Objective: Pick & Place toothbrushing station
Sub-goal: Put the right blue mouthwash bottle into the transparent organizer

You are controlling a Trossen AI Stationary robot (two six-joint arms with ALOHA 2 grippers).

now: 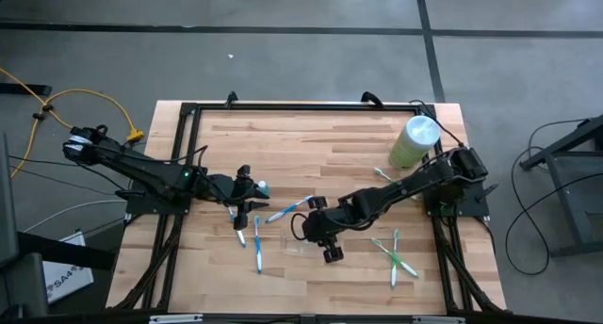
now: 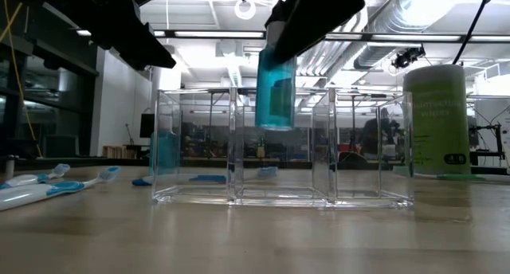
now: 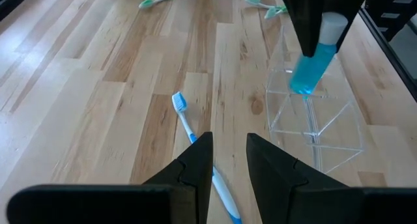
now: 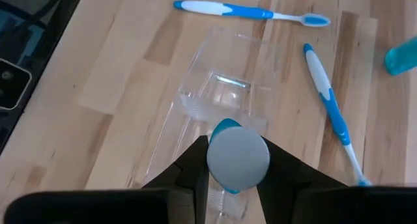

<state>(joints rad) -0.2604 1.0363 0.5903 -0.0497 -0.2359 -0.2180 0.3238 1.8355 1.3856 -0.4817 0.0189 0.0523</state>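
On the wooden desk (image 1: 311, 164), seen from above, the work looks barely begun: as far as the low view shows, all three compartments of the clear toothbrushing station (image 2: 283, 150) stand empty, and every brush lies outside it.

The station sits a little toward 6 o'clock of the desk's middle, almost invisible from above. The tall pale-green wipes cylinder (image 1: 415, 141) stands well apart at about 2 o'clock.

The right tool (image 4: 236, 160) hangs over the station, its fingers clamped on a small teal container (image 2: 276, 91) with a pale cap. That container hovers above the middle compartment, its base just below the rim line, not yet set down.

The left tool (image 3: 228, 160) waits at 10 o'clock of the station, fingers slightly parted and holding nothing, over a blue toothbrush (image 3: 202, 155). A second teal container (image 1: 263, 186) sits beside it.

Left to do, I judge: lower this container, then bring in the other and the brushes. Blue ones lie near 9 o'clock, and green toothbrushes (image 1: 396, 256) at 4 o'clock.
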